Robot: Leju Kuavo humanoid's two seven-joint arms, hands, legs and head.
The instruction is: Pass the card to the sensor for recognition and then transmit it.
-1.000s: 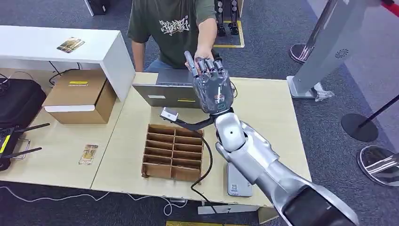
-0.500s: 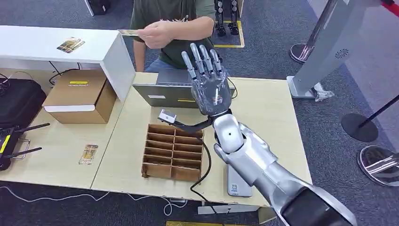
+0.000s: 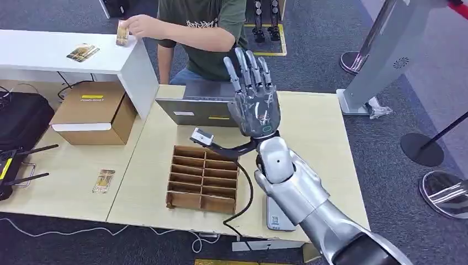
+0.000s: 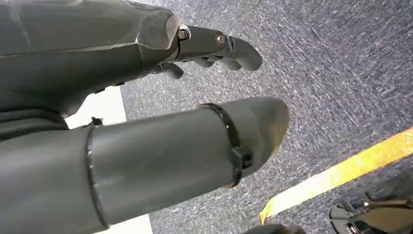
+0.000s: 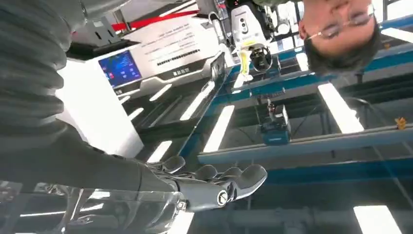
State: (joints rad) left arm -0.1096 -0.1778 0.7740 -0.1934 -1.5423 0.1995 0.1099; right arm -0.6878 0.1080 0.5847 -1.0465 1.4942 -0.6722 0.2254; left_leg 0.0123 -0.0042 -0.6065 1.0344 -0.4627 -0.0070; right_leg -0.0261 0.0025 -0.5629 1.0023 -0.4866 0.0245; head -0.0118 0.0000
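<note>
The cardboard divider tray (image 3: 203,178) on the desk (image 3: 309,143) serves as the landmark. Near to far:

1. Well beside the tray, toward the black bag, a spare card (image 3: 104,180) lies flat on the neighbouring desk surface.
2. The right wrist camera (image 3: 201,136), a small grey head on a black stalk fixed to the arm, is just beyond the tray's far edge. A black cable runs from it past the tray to the near desk edge.
3. The right hand (image 3: 254,105) is raised above and just beyond the tray, over the laptop (image 3: 198,107). Its fingers are extended and spread apart; it holds nothing.
4. Beyond the laptop, a person (image 3: 201,27) reaches across to the white shelf (image 3: 66,52). The person's hand (image 3: 138,25) holds the card (image 3: 122,33) at the shelf's top surface, well away from the tray. Another card (image 3: 83,52) lies on the shelf.
5. The left hand (image 4: 214,46) hangs over carpet; it is open, with its fingers extended.

Step in hand (judgement): the card is with the person, so the transfer appears complete and the right hand is free.

Next move (judgement): lower the arm clear of the laptop lid. For another cycle, the spare card beside the tray is the likely pickup; lying flat, it calls for a fingertip pinch at its edge.
</note>
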